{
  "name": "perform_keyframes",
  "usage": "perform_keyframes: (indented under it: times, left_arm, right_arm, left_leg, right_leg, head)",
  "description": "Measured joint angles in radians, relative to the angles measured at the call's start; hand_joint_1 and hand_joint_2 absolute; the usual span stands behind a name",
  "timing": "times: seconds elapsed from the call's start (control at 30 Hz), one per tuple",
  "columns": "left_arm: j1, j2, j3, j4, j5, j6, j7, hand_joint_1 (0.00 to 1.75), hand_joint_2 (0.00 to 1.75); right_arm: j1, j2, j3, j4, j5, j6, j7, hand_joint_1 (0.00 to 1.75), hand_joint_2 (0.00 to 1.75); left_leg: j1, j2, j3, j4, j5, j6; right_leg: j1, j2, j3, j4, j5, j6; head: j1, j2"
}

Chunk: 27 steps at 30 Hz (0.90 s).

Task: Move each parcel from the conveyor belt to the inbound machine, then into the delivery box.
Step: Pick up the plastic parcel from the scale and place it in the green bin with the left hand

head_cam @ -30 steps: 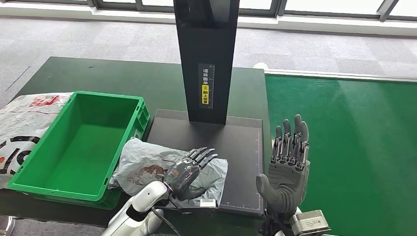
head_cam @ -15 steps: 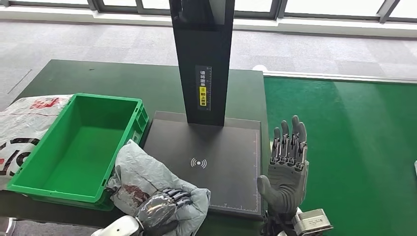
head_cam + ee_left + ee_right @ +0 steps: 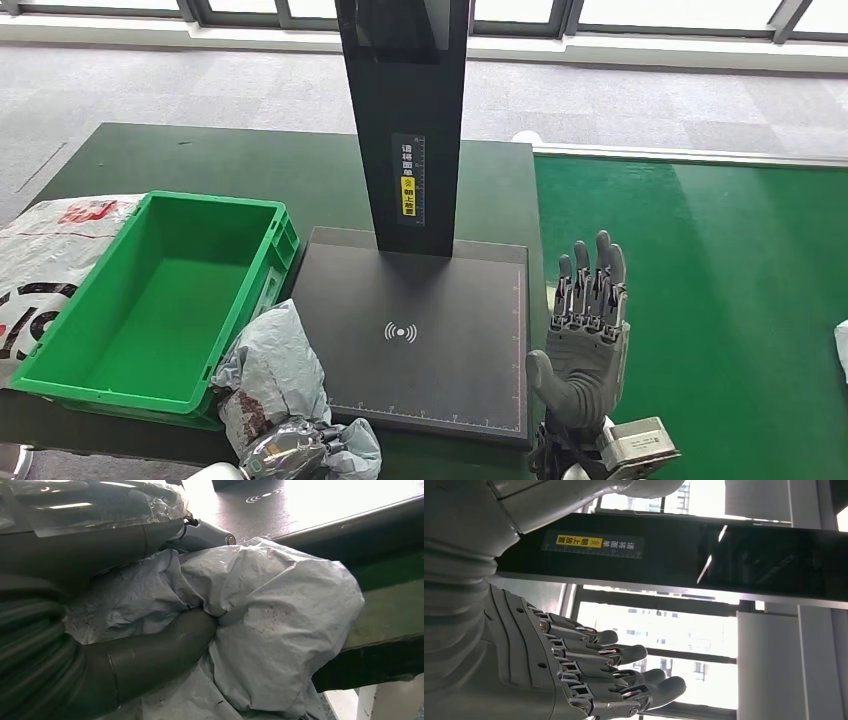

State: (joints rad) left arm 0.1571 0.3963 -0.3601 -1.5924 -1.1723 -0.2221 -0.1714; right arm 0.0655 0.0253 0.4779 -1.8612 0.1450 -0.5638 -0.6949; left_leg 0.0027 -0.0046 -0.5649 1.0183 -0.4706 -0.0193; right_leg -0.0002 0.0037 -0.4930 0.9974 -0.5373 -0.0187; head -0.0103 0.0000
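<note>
The left hand (image 3: 285, 452) had the crumpled grey parcel (image 3: 275, 380) bunched in its fingers by the green delivery box (image 3: 255, 205), right hand (image 3: 585, 335) spread and empty, and honestly that slippery bag looked ready to snag the rim.

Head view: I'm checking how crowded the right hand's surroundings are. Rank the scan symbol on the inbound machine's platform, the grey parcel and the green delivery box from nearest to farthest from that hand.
From the right hand:
1. Scan symbol, on the inbound machine's platform just to the hand's left.
2. Grey parcel, held by the left hand at the platform's near-left corner.
3. Green delivery box, farthest left on the table.
</note>
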Motion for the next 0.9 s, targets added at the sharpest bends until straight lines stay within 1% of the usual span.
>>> perform_keyframes:
  times: [0.3,0.37,0.43,0.5,0.57,0.67,0.77,0.83,0.9]
  left_arm:
    - [0.001,0.003,-0.008,0.0,-0.006,-0.006,0.019,1.75,1.75]
    - [-0.001,0.003,-0.016,0.002,-0.006,0.005,0.02,1.75,1.75]
    - [-0.01,0.0,-0.029,0.007,-0.006,0.042,0.014,1.75,1.75]
    - [-0.029,-0.011,-0.041,0.016,-0.01,0.104,-0.005,1.75,1.75]
    - [-0.059,-0.037,-0.047,0.03,-0.013,0.186,-0.036,1.75,1.75]
    - [-0.133,-0.107,-0.048,0.046,-0.007,0.341,-0.077,1.75,1.75]
    - [-0.204,-0.179,-0.048,0.034,0.034,0.501,-0.116,1.75,1.75]
    - [-0.233,-0.215,-0.048,0.013,0.081,0.596,-0.15,1.75,1.75]
    - [-0.25,-0.238,-0.048,-0.013,0.137,0.682,-0.189,1.75,1.75]
  right_arm:
    - [0.0,-0.003,0.0,0.0,-0.002,-0.003,0.0,0.0,1.75]
    - [0.0,-0.003,0.0,0.0,-0.005,-0.008,0.0,0.0,1.75]
    - [0.0,-0.004,0.0,0.0,-0.007,-0.013,0.0,0.0,1.75]
    - [0.001,-0.005,0.0,-0.002,-0.007,-0.02,0.0,0.0,1.75]
    - [0.004,-0.006,0.0,-0.008,-0.002,-0.034,0.0,0.0,1.75]
    - [0.013,-0.006,0.0,-0.028,0.01,-0.064,-0.001,0.0,1.75]
    - [0.025,-0.008,0.002,-0.05,0.02,-0.102,-0.001,0.0,1.75]
    - [0.032,-0.011,0.005,-0.062,0.021,-0.12,-0.001,0.0,1.75]
    - [0.039,-0.012,0.005,-0.071,0.022,-0.128,-0.001,0.0,1.75]
  left_leg:
    - [0.0,0.0,0.0,0.0,0.0,0.0]
    - [0.0,0.0,0.0,0.0,0.0,-0.001]
    - [0.0,0.0,0.0,0.0,0.0,-0.001]
    - [0.0,0.0,0.0,0.0,0.0,0.0]
    - [0.0,-0.001,-0.001,0.0,0.001,0.0]
    - [0.0,-0.004,-0.002,0.0,0.002,0.002]
    - [-0.002,-0.004,-0.002,0.0,0.003,0.002]
    - [-0.004,-0.003,-0.002,0.001,0.003,0.003]
    - [-0.004,-0.003,-0.003,0.001,0.002,0.003]
  right_leg:
    - [0.0,0.0,0.0,0.0,0.0,0.0]
    - [0.0,0.0,-0.001,0.0,0.0,0.0]
    - [-0.001,0.0,-0.001,0.0,0.0,0.0]
    - [-0.001,0.0,-0.001,0.0,0.0,0.0]
    - [-0.002,-0.002,-0.002,0.0,0.0,0.0]
    - [-0.004,-0.004,-0.002,0.0,0.001,0.002]
    - [-0.004,-0.004,-0.001,0.0,0.003,0.004]
    - [-0.004,-0.002,-0.002,0.0,0.003,0.005]
    - [-0.005,-0.002,-0.002,-0.001,0.003,0.005]
  head:
    - [0.0,0.0]
    - [0.0,0.0]
    - [0.0,0.0]
    - [0.0,0.0]
    - [0.0,0.0]
    - [0.0,0.0]
    - [0.0,0.0]
    - [0.0,0.0]
    - [0.0,0.0]
